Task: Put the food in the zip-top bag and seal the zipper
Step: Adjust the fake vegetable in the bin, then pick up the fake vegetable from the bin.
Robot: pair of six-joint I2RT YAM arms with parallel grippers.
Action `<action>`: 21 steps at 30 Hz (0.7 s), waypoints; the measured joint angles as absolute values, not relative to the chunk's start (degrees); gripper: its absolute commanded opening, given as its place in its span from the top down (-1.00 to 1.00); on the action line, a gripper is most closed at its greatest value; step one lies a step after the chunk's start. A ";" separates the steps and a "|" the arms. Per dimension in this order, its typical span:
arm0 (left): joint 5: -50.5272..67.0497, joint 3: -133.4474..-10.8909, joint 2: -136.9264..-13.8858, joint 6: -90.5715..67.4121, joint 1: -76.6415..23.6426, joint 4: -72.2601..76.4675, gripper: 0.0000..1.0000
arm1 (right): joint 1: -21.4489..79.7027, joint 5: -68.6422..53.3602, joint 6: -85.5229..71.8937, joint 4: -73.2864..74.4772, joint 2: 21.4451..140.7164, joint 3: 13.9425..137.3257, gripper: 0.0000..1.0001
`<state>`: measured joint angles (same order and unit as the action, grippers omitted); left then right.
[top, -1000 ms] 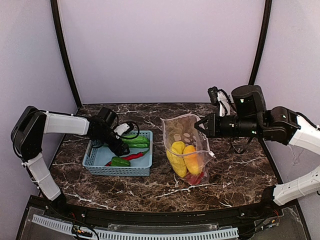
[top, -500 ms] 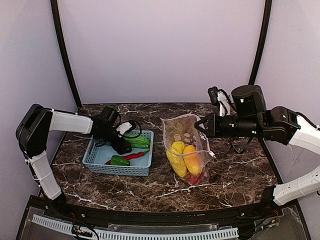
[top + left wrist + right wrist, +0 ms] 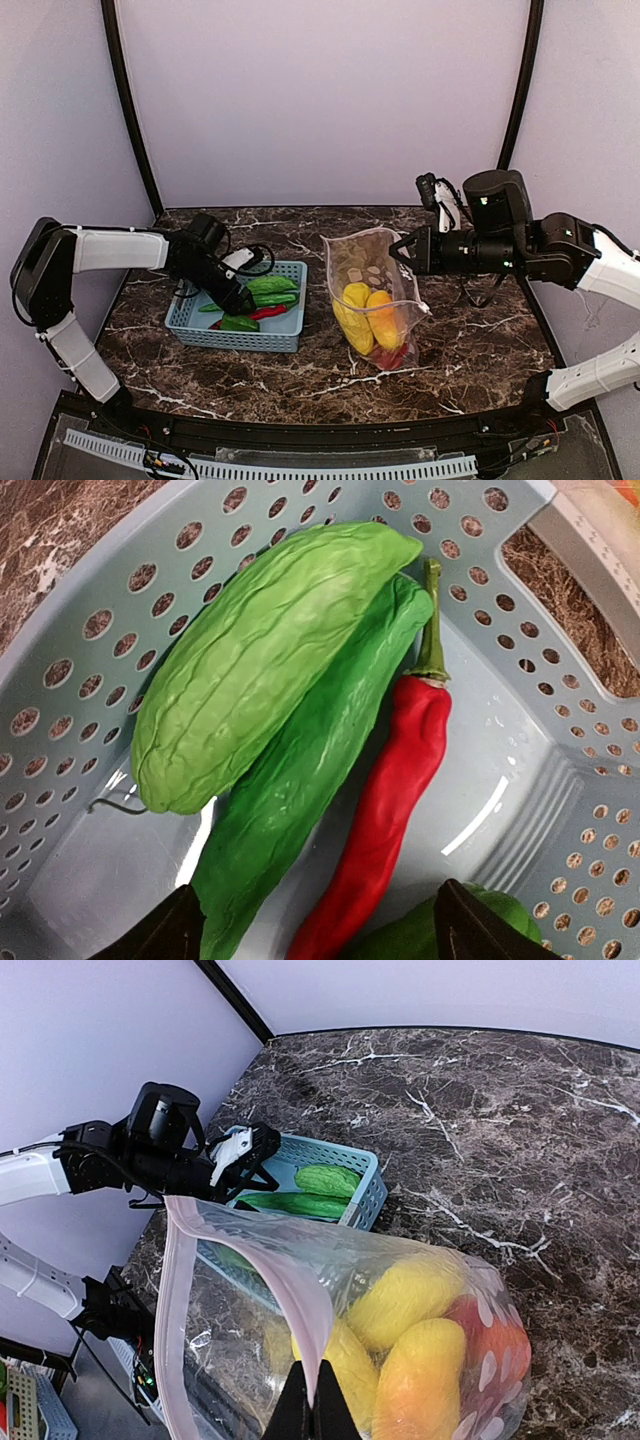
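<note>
Marble table (image 3: pixel 480 350): your left gripper (image 3: pixel 320 930), jaws spread, over basket (image 3: pixel 560 810); chili (image 3: pixel 390 800), cucumbers (image 3: pixel 270 670) just ahead of them; right gripper (image 3: pixel 310 1405) pinches zip-top bag (image 3: pixel 250 1250) rim, yellow food (image 3: pixel 410 1295) inside.

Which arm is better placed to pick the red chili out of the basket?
Left. The left jaws hang open in the basket directly over the red chili, while the right jaws are shut on the mouth edge of the zip-top bag, holding it up.
</note>
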<state>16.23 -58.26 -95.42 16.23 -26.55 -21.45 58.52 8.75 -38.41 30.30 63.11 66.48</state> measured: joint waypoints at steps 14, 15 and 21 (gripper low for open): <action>12.34 -59.61 -97.62 15.64 -26.57 -21.34 -0.33 | 58.48 7.07 -38.24 29.28 65.34 66.52 1.00; 12.38 -59.75 -98.37 15.66 -26.57 -21.19 -0.31 | 58.48 7.07 -38.24 29.28 65.34 66.52 1.00; 11.92 -59.94 -100.49 15.94 -26.57 -21.15 -0.16 | 58.48 7.09 -38.24 29.23 65.23 66.52 1.00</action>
<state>11.92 -59.94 -100.49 15.94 -26.57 -21.15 58.48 7.09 -38.24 29.23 65.23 66.52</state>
